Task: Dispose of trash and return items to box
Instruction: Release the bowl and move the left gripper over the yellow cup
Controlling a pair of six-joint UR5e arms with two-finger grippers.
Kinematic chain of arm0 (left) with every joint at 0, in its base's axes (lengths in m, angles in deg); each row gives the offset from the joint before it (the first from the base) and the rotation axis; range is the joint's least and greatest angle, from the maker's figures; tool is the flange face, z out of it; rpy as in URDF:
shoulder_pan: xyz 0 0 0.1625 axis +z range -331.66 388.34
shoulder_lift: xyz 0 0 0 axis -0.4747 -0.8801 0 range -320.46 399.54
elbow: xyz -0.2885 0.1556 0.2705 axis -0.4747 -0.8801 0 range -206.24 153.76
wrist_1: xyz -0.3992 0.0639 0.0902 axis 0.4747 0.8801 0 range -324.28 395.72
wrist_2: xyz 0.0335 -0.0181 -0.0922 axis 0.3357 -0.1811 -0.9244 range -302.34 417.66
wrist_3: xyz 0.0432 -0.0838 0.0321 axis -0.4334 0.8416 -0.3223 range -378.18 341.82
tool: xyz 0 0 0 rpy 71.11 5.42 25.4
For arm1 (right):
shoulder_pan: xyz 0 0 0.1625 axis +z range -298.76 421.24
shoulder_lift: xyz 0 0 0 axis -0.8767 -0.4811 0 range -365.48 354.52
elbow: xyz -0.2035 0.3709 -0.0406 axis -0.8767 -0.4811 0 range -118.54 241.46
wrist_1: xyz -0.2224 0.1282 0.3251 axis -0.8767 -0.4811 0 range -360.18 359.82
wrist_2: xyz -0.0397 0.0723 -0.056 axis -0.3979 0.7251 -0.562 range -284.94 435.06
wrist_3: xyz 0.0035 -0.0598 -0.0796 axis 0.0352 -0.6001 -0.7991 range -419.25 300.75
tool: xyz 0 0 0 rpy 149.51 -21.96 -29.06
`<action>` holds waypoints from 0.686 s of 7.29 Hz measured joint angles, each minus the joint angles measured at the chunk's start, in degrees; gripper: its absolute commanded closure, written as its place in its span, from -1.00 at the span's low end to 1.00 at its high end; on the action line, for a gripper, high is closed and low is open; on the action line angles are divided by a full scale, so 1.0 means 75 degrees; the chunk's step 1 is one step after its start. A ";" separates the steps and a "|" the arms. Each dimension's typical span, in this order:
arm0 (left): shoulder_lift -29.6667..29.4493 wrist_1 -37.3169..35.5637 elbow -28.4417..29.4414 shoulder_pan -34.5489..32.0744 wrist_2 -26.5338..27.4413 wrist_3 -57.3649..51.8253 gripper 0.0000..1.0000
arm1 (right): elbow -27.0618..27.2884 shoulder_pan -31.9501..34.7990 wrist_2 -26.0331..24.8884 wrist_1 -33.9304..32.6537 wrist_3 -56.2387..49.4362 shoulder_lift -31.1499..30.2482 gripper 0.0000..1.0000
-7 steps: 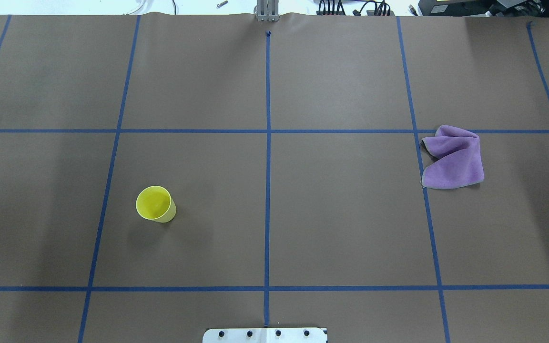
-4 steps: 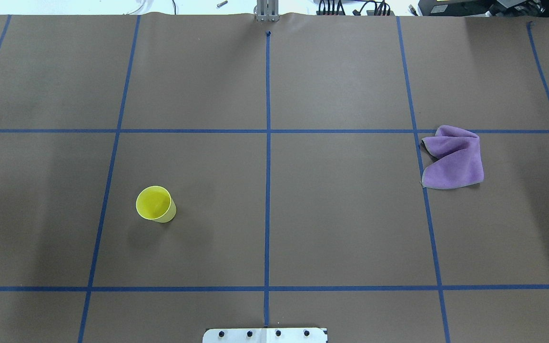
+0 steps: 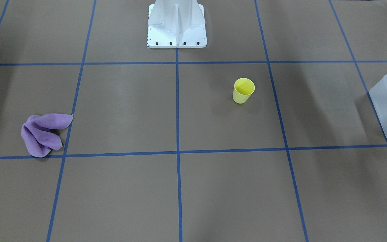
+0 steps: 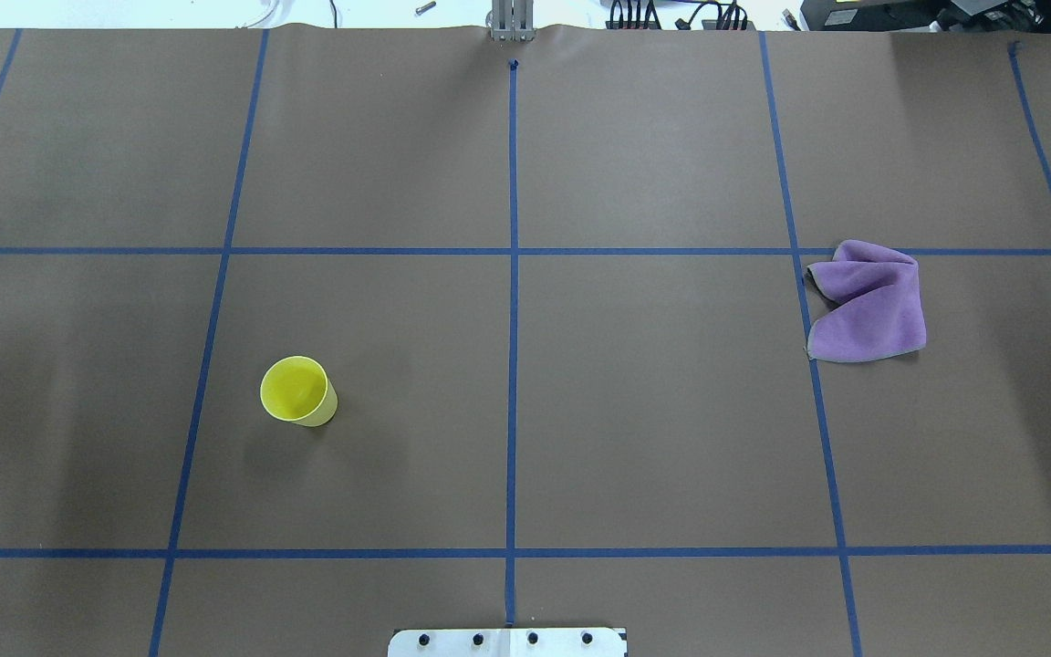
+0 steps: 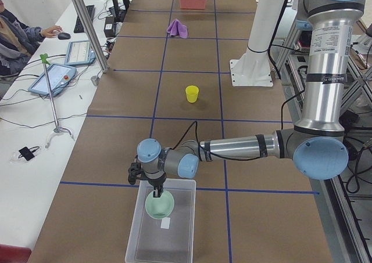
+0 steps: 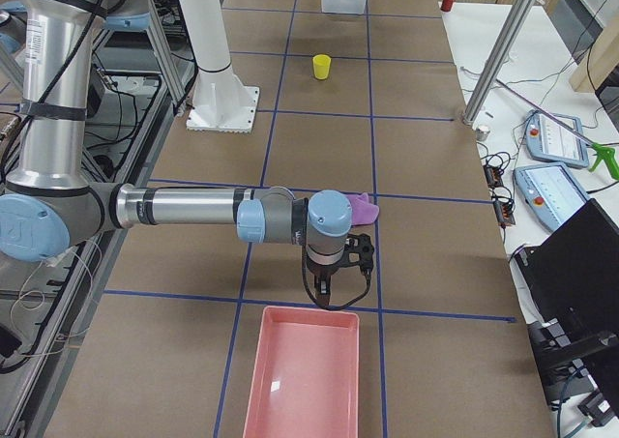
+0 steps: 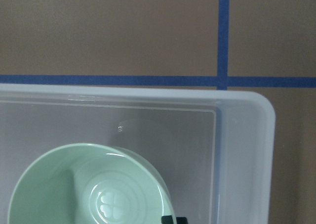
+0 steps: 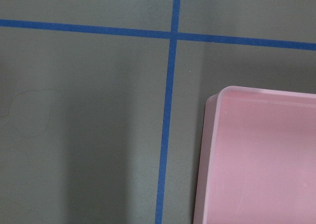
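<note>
The pale mint-green bowl [image 5: 160,208] hangs tilted inside the frosted white box [image 5: 139,228] at the table's left end. My left gripper [image 5: 157,192] reaches down into the box and is shut on the bowl's rim. In the left wrist view the bowl [image 7: 89,189] fills the lower left of the box [image 7: 247,150], and one black fingertip [image 7: 172,219] sits at its rim. The box's end [image 3: 381,104] shows at the right edge of the front view. My right gripper [image 6: 326,288] hovers by the pink tray [image 6: 305,380]; I cannot tell if it is open or shut.
A yellow cup [image 4: 297,391] stands upright on the left half of the table. A crumpled purple cloth [image 4: 868,301] lies on the right half. The pink tray [image 8: 261,159] sits at the table's right end. The white robot base [image 3: 176,27] is at the near middle edge.
</note>
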 measured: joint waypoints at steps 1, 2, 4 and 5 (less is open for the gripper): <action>-0.0037 -0.0009 -0.0066 0.0000 -0.0049 0.0032 -0.25 | 0.0000 0.0000 0.0002 0.0000 0.0000 0.0000 -1.00; -0.0036 -0.0086 -0.0261 -0.0009 -0.0195 0.0031 -0.27 | 0.0000 0.0000 0.0000 0.0000 0.0000 0.0000 -1.00; -0.0027 -0.1176 -0.1438 -0.0048 -0.0514 0.0021 -0.34 | 0.0001 -0.0001 -0.0003 0.0003 0.0000 0.0000 -1.00; -0.0061 -0.2296 -0.2458 -0.0038 -0.0476 0.0044 -0.41 | 0.0006 -0.0001 -0.0003 0.0007 0.0000 0.0000 -1.00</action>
